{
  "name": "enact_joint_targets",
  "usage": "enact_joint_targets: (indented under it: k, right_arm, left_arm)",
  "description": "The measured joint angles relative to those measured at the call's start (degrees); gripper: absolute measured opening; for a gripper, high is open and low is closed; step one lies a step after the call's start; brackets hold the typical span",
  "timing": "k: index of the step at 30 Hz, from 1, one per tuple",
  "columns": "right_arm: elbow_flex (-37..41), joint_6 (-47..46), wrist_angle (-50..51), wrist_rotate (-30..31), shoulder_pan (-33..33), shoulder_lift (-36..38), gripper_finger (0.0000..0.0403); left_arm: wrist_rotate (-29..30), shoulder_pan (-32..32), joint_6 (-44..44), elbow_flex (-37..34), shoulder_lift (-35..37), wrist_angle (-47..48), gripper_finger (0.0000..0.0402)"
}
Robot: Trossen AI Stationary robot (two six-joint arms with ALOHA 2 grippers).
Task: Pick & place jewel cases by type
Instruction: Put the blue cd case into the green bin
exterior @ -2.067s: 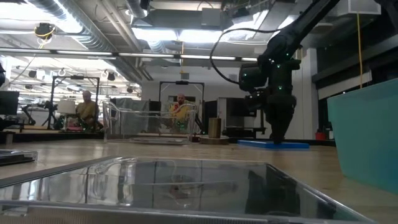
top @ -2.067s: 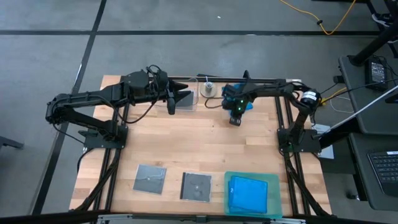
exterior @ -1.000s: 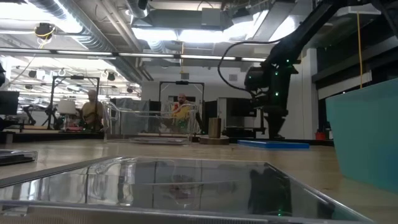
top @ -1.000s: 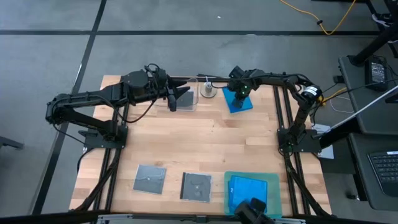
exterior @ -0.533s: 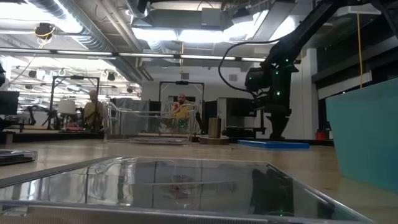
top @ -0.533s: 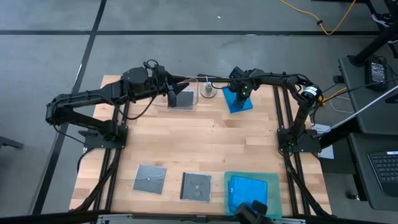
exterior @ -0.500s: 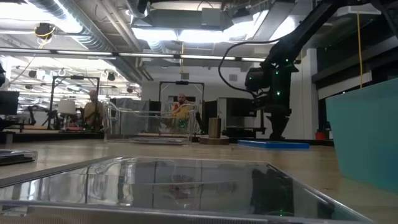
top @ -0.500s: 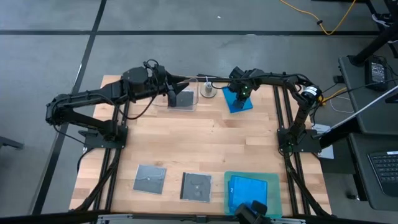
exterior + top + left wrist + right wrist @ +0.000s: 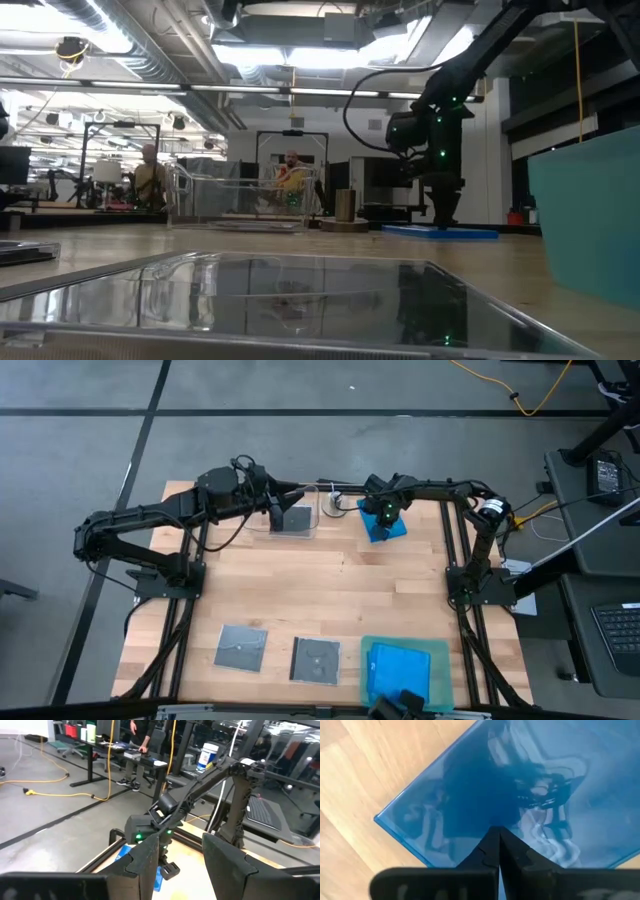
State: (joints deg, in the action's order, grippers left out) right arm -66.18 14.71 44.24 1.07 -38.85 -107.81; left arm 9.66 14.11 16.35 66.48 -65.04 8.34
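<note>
- Blue jewel case (image 9: 383, 525) lying flat near the far edge of the table (image 9: 330, 600), toward its right corner, turned askew to the table edges; right gripper (image 9: 386, 516) hanging directly over it with jaws pressed together, gripping nothing, tips pointing down at the glossy lid as seen in the right wrist view (image 9: 530, 795).
- Judging the step in hand as turning and sliding this blue case straight with shut fingertips, bound for the teal tray (image 9: 440, 660) at the near right, where other blue cases (image 9: 398, 668) are already lying.
- No need to spread the jaws or descend further for this; closed as now, pushing on the lid.
- For the later grip, aiming for an edge rather than the middle: thin, flat and slick, so likely sliding on the wood if pushed from above.
- Lining the wrist up with the case's skewed edge, so both fingers meet opposite sides squarely.
- Lifting level and slowly, guarding against the case pivoting or slipping out.
- Keeping clear of the small metal cylinder (image 9: 334, 506) and the clear tub (image 9: 292, 520) just beside, along the same far edge.
- Left gripper (image 9: 274, 518) waiting over the clear tub, jaws parted and empty.
- Two grey-black cases (image 9: 242, 648) (image 9: 315, 659) lying at the near edge, left of the tray, well apart from this pick.
</note>
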Motion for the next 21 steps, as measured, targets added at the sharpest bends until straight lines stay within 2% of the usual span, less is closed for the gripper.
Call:
enact_joint_targets:
  k: [14, 21]
  right_arm:
    - [-0.66, -5.42, 5.44, -3.79, 6.01, 0.24, 0.0003]
    - [-4.06, -9.5, 7.16, -15.12, 10.73, 0.03, 0.0003]
  left_arm:
    - [-1.92, 0.0, -0.53, 0.0, 0.0, 0.0, 0.0145]
    - [-4.65, 0.0, -0.62, 0.0, 0.0, 0.02, 0.0145]
